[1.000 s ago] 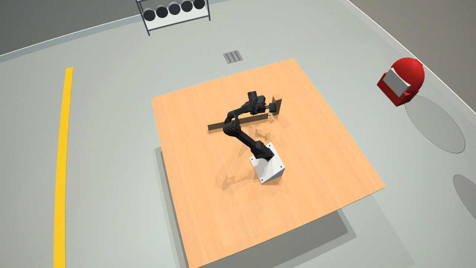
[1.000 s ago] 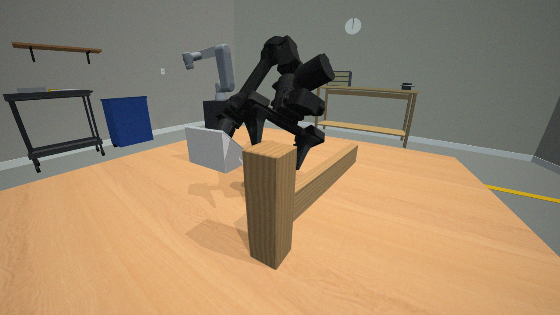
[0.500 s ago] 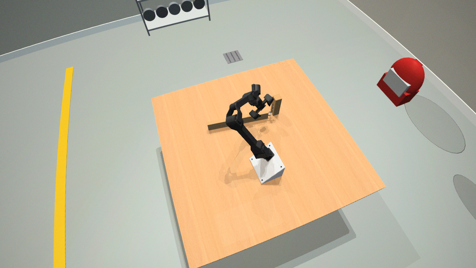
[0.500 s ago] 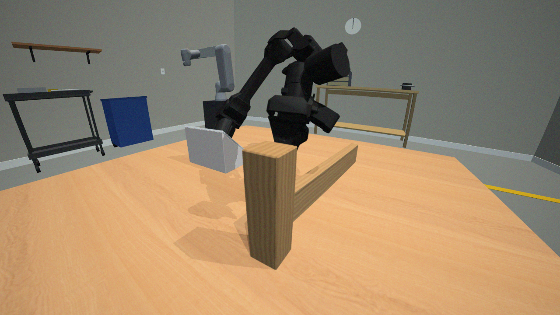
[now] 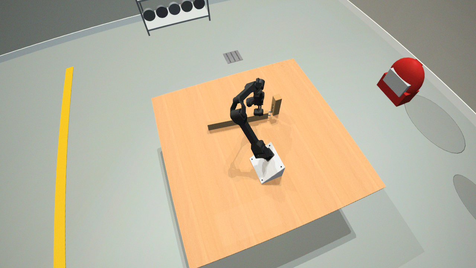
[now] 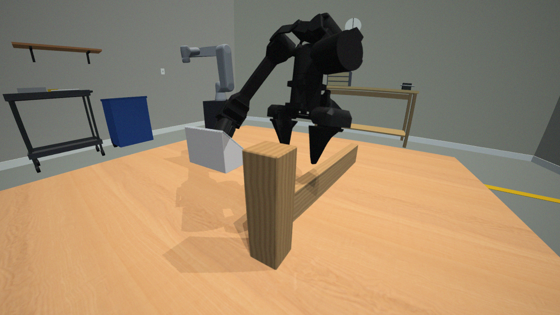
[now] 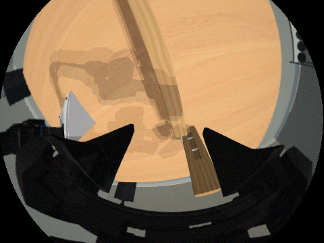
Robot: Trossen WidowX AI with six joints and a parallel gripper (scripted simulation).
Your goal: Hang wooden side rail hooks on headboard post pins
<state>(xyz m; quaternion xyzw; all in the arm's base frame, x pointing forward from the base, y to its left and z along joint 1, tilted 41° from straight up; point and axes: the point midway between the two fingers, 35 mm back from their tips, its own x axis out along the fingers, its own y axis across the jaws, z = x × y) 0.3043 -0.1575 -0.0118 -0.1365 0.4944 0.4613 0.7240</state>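
Note:
The wooden side rail (image 5: 218,125) (image 6: 332,170) (image 7: 156,44) lies along the table. Its steel hooks (image 5: 269,114) stick out of the end facing the post, with a small gap to the post in the top view; in the wrist view they are mostly hidden. The headboard post (image 5: 276,105) (image 6: 260,195) (image 7: 204,173) stands upright. Two silver pins show inside its slot (image 7: 193,144) in the wrist view. My gripper (image 6: 299,153) (image 7: 169,129) is open and empty, pointing down above the rail near its hook end. In the wrist view the rail's end appears between the fingers.
The arm's white wedge base (image 5: 275,168) (image 6: 205,150) (image 7: 79,118) stands on the wooden table (image 5: 316,159) (image 6: 391,235), to one side of the rail. The post stands close beyond the hook end. A red bin-like object (image 5: 407,75) and a rack (image 5: 176,20) stand off the table.

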